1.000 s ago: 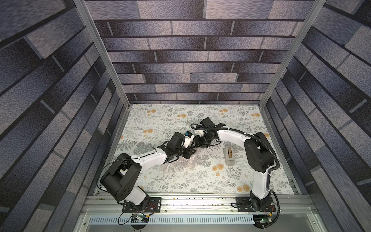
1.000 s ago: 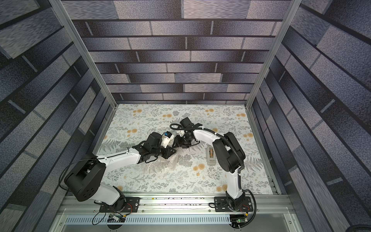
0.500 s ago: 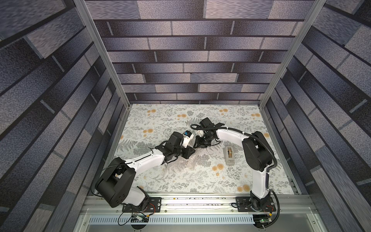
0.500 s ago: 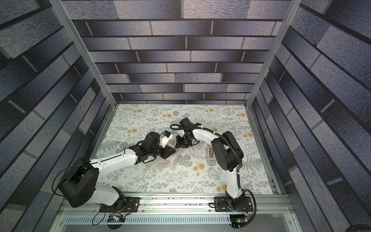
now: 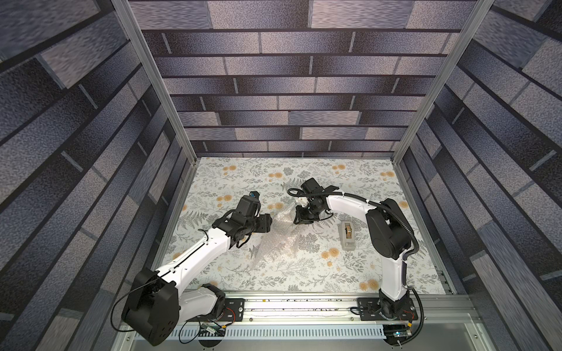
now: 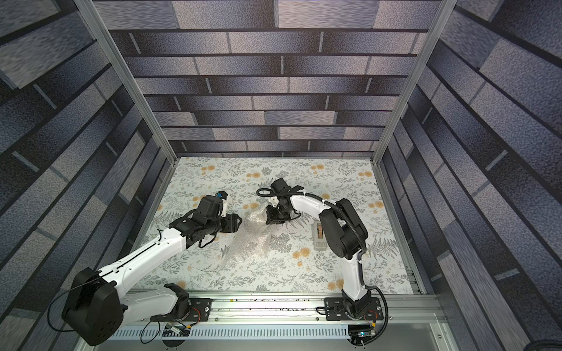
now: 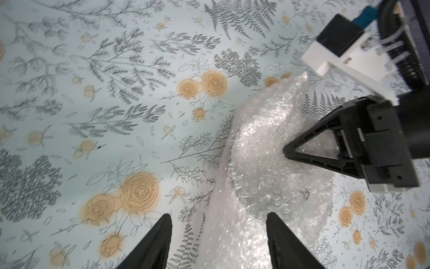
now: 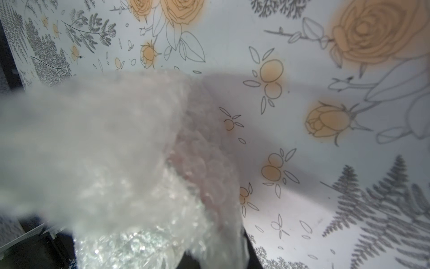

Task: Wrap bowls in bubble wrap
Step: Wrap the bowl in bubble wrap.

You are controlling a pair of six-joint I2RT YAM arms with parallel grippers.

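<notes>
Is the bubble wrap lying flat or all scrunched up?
Scrunched up. The bubble wrap bunches in crinkly folds, with one end held up at the right pincer.

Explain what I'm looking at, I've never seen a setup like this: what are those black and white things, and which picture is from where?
Those are two robot arms, the left arm and the right arm, over a floral table. Both top views look down from overhead; the two close-ups come from wrist cameras. Crumpled bubble wrap and a grey tape dispenser lie on the table. The right arm's jaws pinch the wrap; the left arm's jaws stand open, empty.
</notes>
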